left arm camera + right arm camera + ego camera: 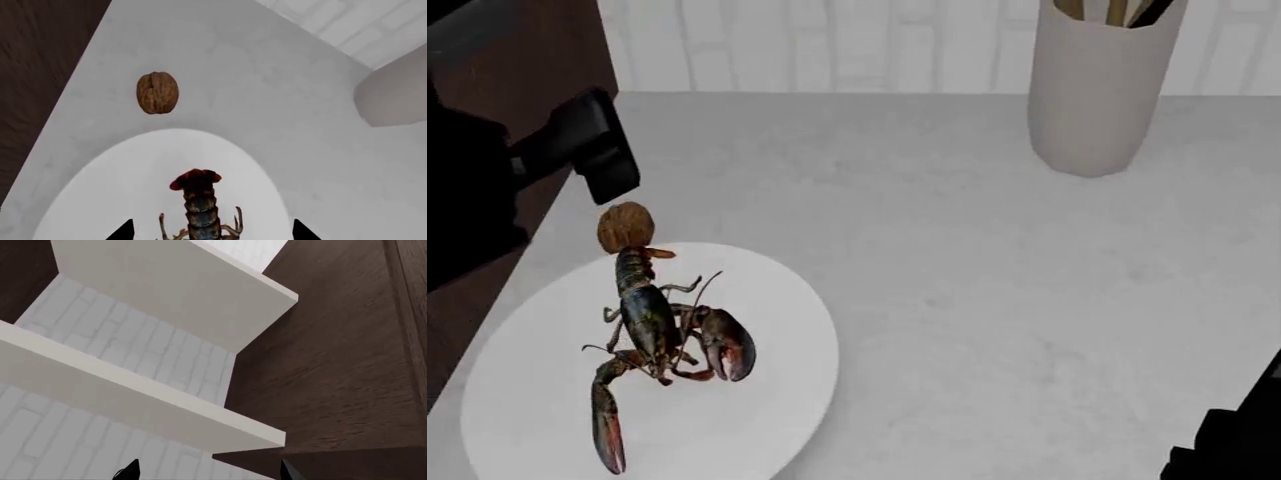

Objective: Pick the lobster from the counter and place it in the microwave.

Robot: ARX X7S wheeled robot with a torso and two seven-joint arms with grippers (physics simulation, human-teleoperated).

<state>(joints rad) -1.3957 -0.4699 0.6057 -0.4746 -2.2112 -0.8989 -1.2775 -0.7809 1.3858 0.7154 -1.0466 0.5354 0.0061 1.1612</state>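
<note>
Lobster [200, 210] lies below open left pincer [212, 231] tips.

A white brick-tiled wall [868, 45] backs dark wood cabinetry [333, 365] and white shelves [133, 390].

1. we see the counter [1001, 300], white and faintly marbled, carrying everything.
2. a round white plate [761, 400] lies on it, under the left gripper [212, 231], whose two dark tips stand apart.
3. a walnut [625, 227] sits on the counter just past the plate's rim, ahead of that gripper.
4. a cream-coloured holder [1094, 90] stands well apart, far off to its side.
</note>
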